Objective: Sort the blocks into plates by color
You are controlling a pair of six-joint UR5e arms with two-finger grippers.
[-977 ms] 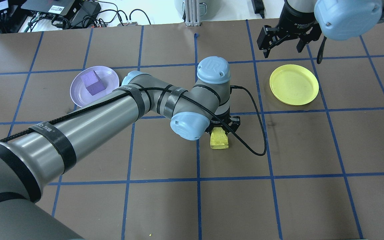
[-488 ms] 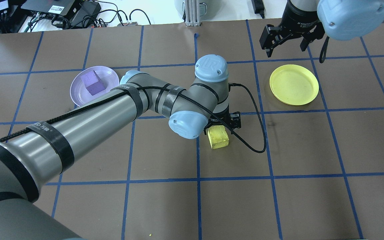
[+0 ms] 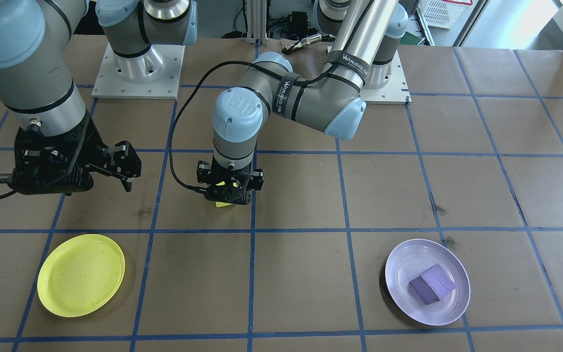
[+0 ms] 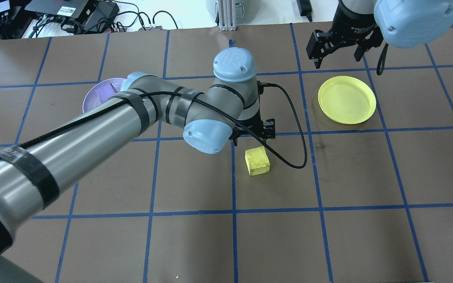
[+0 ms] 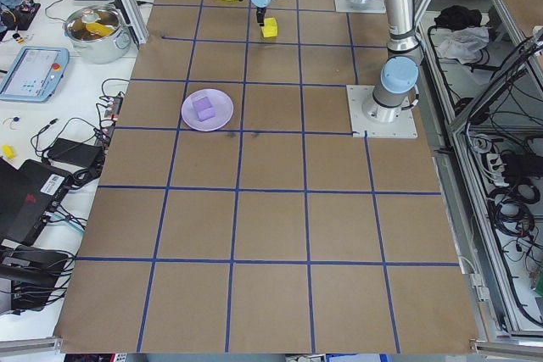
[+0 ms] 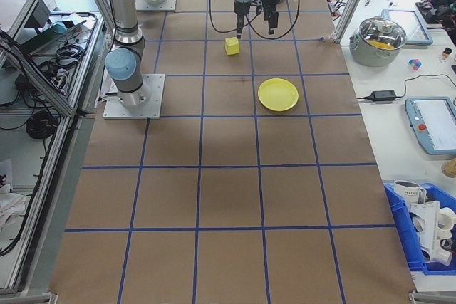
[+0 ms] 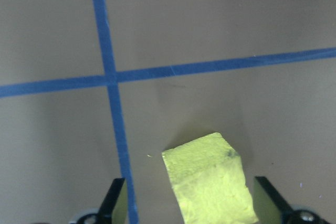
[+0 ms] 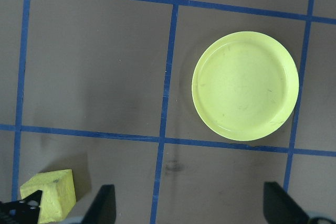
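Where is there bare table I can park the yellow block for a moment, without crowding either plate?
The near row of squares in front of the yellow block is bare. So is the stretch between it and the yellow plate. It is crowded around the lavender plate, where the left arm overhangs it, and by the right tool just beyond the yellow plate.

Brown table [image 4: 368,236] gridded with blue tape [image 4: 234,236].

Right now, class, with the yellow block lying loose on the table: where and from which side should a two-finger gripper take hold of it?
Probably from straight above, closing on two opposite vertical side faces of the yellow block. It sits flat on the table, top face up, with nothing beside it. The open left gripper hangs close by; its fingers flank the block, which sits slightly skewed between them, so squaring the wrist first should help.
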